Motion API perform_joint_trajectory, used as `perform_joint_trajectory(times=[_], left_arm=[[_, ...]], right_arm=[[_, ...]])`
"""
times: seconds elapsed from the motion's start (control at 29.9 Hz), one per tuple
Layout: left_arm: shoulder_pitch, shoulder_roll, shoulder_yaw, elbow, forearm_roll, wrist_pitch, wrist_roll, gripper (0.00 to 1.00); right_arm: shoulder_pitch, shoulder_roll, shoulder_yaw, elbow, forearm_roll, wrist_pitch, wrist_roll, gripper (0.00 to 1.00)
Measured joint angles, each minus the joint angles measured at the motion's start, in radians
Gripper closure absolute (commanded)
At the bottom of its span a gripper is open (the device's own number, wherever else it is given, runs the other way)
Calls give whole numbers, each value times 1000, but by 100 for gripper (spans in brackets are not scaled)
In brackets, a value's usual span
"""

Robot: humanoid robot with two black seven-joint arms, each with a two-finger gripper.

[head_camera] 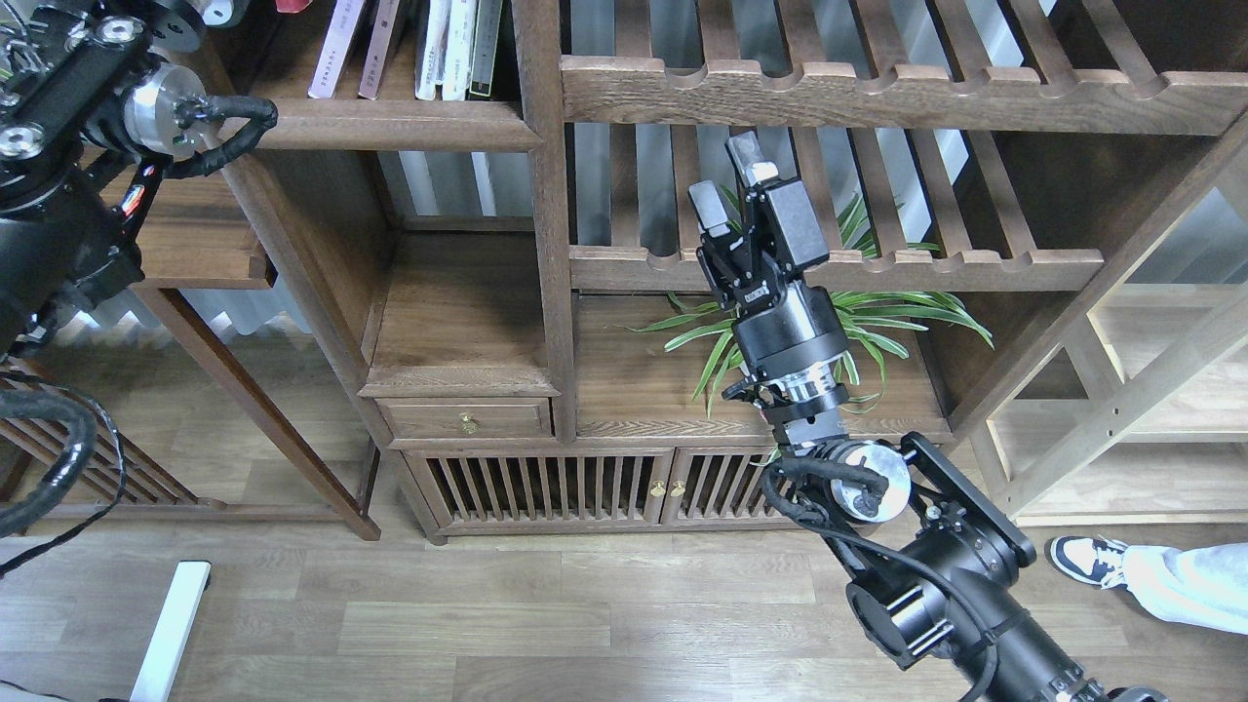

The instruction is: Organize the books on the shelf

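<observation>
Books stood upright at the top left of the head view; you could count about 5 spines on the shelf, the solid board with the rounded front edge; 2 pale lavender-pink ones leaned right, 3 lighter ones stood close against the bookcase post; a scrap of red showed at the top edge further left, too cropped to name.

Right gripper hung in front of the slatted rack, well apart from the books; its 2 fingers were spread with nothing between them; the plant sat behind and below it.

Left arm entered at the upper left, its wrist joint just beside the shelf's left end; its gripper was out of view, so you could not tell from this view how its jaws stood, nor whether it carried anything.

Judgement on progress: several books appeared already placed and standing; no book was visible elsewhere in the scene; whether any remained to shelve or straighten you could not settle here; the leaning pair may have wanted squaring up.
</observation>
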Motion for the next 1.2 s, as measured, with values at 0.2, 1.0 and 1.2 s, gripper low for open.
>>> perform_joint_trajectory(times=[0.2, 1.0, 1.2], left_arm=[[-6, 0, 8, 17, 0, -10, 0, 99], [-5, 0, 92, 45, -54, -11, -1, 95], [-3, 0, 92, 49, -54, -10, -1, 88]], right_arm=[[0, 0, 0, 0, 0, 0, 0, 6], [0, 0, 9, 0, 0, 0, 0, 6], [0, 0, 14, 0, 0, 0, 0, 6]])
